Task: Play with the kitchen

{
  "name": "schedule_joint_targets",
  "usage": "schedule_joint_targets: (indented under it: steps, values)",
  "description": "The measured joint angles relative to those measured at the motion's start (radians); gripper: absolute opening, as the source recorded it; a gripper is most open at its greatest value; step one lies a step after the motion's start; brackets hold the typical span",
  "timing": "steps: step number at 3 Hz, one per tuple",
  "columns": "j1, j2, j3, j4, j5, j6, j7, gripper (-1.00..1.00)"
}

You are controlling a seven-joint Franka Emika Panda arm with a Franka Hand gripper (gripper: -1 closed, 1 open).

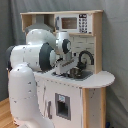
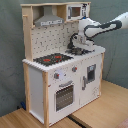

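Tool (image 2: 78, 46) low over the sink (image 2: 80, 51) of the kitchen (image 2: 60, 75)

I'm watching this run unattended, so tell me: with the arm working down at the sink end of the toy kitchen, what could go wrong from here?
The gripper sits low over the grey sink, right beside the black tap; a sideways move might knock or snag it. The kitchen is tall and narrow, so a hard push could perhaps shift or tip it.

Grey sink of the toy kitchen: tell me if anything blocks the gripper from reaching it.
A metal pot at the sink does. In the second exterior view the gripper hangs directly over the grey sink, beside the black tap.
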Motion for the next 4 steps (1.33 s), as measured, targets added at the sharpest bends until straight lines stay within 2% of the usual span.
schedule_joint_targets:
  steps: [1, 2, 3, 4]
  values:
    - [0.000, -0.028, 0.000, 0.012, 0.030, -0.013, -0.029, -1.00]
    - [0.000, -0.031, 0.000, 0.014, 0.034, -0.014, -0.034, 1.00]
    - [0.000, -0.042, 0.000, 0.018, 0.054, -0.015, -0.064, 1.00]
    - [0.000, -0.043, 0.000, 0.018, 0.056, -0.014, -0.067, -1.00]
